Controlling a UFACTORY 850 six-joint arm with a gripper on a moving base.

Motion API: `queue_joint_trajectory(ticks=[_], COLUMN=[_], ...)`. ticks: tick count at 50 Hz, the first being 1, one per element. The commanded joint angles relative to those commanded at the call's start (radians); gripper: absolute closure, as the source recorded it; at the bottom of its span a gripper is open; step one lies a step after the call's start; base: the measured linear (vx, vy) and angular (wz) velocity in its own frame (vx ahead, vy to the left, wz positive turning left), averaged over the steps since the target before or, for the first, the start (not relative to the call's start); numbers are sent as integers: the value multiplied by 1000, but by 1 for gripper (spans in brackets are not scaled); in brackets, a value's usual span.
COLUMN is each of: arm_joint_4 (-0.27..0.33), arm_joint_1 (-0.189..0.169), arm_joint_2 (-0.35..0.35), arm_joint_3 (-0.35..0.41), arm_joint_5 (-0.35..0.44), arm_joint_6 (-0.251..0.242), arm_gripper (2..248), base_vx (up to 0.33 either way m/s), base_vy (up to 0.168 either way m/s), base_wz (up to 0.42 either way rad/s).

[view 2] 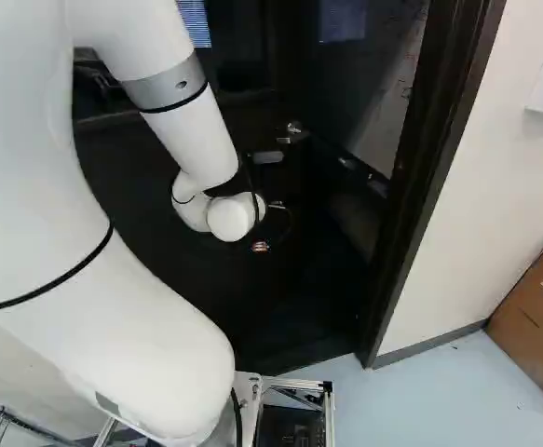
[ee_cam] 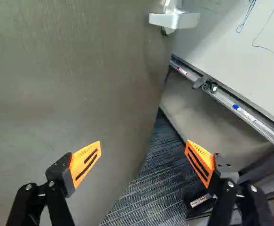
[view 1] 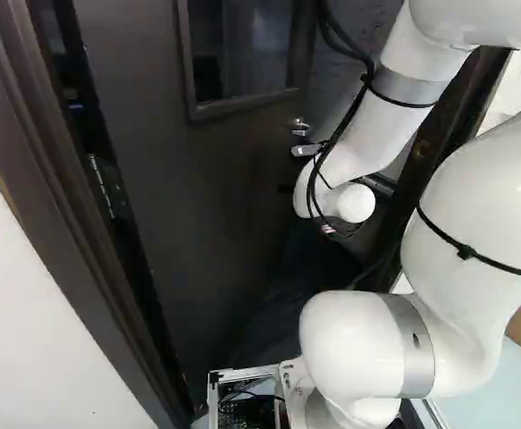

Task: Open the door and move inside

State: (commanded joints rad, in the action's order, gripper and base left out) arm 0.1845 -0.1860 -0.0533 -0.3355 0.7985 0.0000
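Note:
The dark door (view 1: 215,179) stands partly open, swung away from its frame (view 2: 439,168). Its lever handle (view 1: 305,150) is beside my wrist in the left base view and shows as a pale metal handle (ee_cam: 174,20) ahead of the fingers in the wrist view. My gripper (view 1: 342,229) is at the end of the arm near the door's free edge, mostly lost in the dark. Seen from the wrist, the gripper (ee_cam: 143,153) is open with nothing held; one finger is over the door's face, the other over the gap beyond its edge.
Past the door edge are striped carpet (ee_cam: 151,183) and a whiteboard (ee_cam: 230,52) with a marker tray (ee_cam: 235,106). White wall (view 2: 504,177) flanks the frame, with a cardboard box (view 2: 536,303) at the right of the right base view. Dark door trim (view 1: 72,232) runs along the hinge side.

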Motion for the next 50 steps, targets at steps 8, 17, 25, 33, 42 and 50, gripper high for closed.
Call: queue_joint_trajectory(ticks=[8, 17, 25, 33, 42, 50], arm_joint_4=[0, 0, 0, 0, 0, 0], arm_joint_1=[12, 26, 41, 56, 73, 88], arm_joint_2=[5, 10, 12, 14, 18, 21], arm_joint_3=[-5, -10, -12, -14, -18, -21], arm_joint_5=[0, 0, 0, 0, 0, 0], arm_joint_6=[0, 0, 0, 0, 0, 0], arm_gripper=[3, 3, 3, 3, 3, 3], base_vx=[0, 0, 0, 0, 0, 0], base_vy=[0, 0, 0, 0, 0, 0], base_wz=[0, 0, 0, 0, 0, 0])
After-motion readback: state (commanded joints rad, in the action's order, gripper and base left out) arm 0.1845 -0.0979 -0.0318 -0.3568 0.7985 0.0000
